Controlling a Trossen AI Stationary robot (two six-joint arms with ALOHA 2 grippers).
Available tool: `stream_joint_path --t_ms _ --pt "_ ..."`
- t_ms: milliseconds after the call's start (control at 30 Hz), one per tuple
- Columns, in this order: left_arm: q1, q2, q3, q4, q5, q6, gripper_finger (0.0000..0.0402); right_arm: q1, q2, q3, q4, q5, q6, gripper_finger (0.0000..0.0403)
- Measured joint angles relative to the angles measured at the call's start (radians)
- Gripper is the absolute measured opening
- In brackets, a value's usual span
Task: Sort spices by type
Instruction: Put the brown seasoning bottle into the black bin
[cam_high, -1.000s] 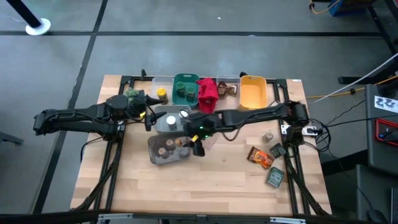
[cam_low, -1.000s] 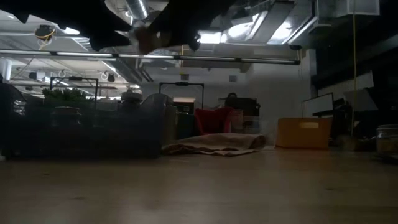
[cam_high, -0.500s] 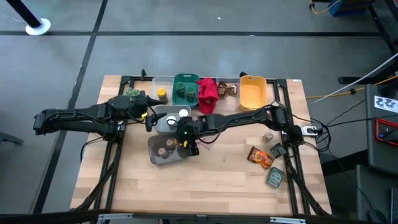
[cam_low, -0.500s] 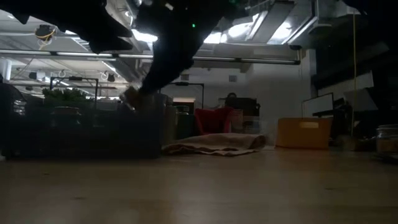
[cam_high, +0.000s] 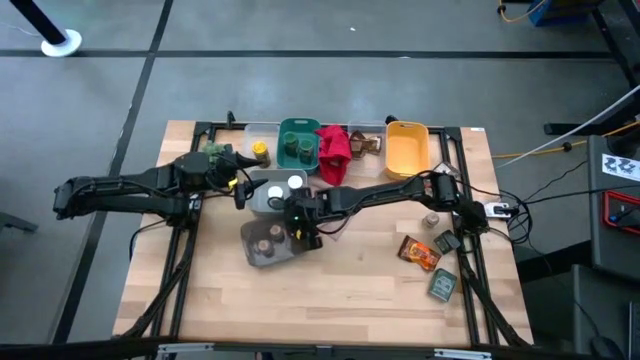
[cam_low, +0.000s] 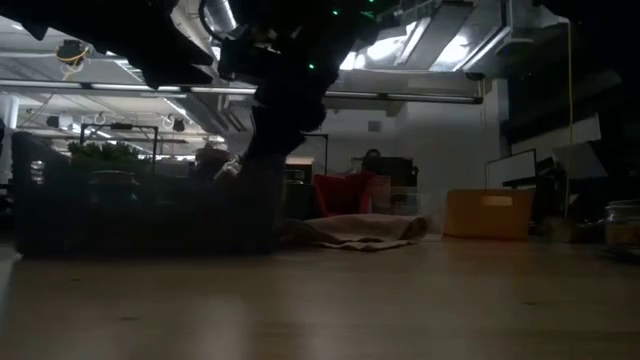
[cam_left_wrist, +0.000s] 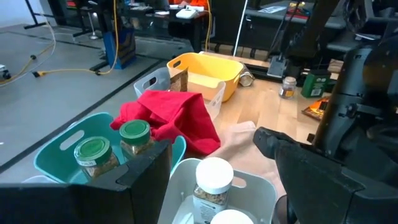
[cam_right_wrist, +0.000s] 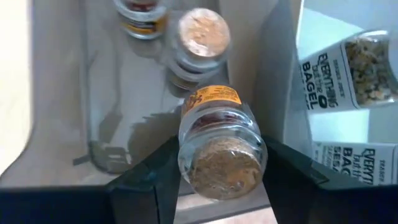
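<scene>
My right gripper (cam_high: 300, 231) reaches from the table's right over a grey bin (cam_high: 252, 256) and is shut on a tan-lidded jar (cam_right_wrist: 219, 140) with an orange label. Two more tan-lidded jars (cam_right_wrist: 202, 34) stand in that bin. My left gripper (cam_high: 240, 190) hangs open at the left edge of a white bin (cam_high: 262, 203), where white-lidded jars (cam_left_wrist: 213, 179) stand. A teal bin (cam_high: 298, 132) holds green-lidded jars (cam_left_wrist: 93, 152). A loose jar (cam_high: 431, 219), an orange packet (cam_high: 419, 252) and a dark green packet (cam_high: 443, 285) lie on the table's right side. My right gripper pinches the tan-lidded jar by its glass body just under the lid (cam_right_wrist: 186, 146), one finger (cam_right_wrist: 149, 180) on either side. The fingers come from above, into the grey bin. The jar is tilted, with its lid end toward the wrist. I cannot tell whether its base touches the bin floor.
Along the far edge stand a clear bin with a yellow-lidded jar (cam_high: 259, 150), a small plant (cam_high: 213, 150), a red cloth (cam_high: 334, 150), a clear bin with brown packets (cam_high: 366, 143) and a yellow bin (cam_high: 407, 147). Bare wood (cam_high: 330, 300) lies toward the near edge.
My right gripper has carried the tan-lidded jar toward the table's left and down, from above the grey bin's right edge into the bin. It has stayed shut on the jar.
</scene>
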Motion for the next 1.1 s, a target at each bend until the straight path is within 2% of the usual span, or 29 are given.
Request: stream_joint_path --t_ms 433,767,1100 --pt "0.001 0.0 0.0 0.0 0.0 0.0 0.0269 0.0 0.0 0.0 -0.029 0.015 -0.032 0.0189" --pt "0.001 0.0 0.0 -0.002 0.0 0.0 0.0269 0.0 0.025 -0.001 0.016 0.0 -0.074 0.0189" --pt "0.001 0.0 0.0 -0.004 0.0 0.001 0.0269 0.0 0.034 -0.001 0.027 0.0 -0.074 0.0237"
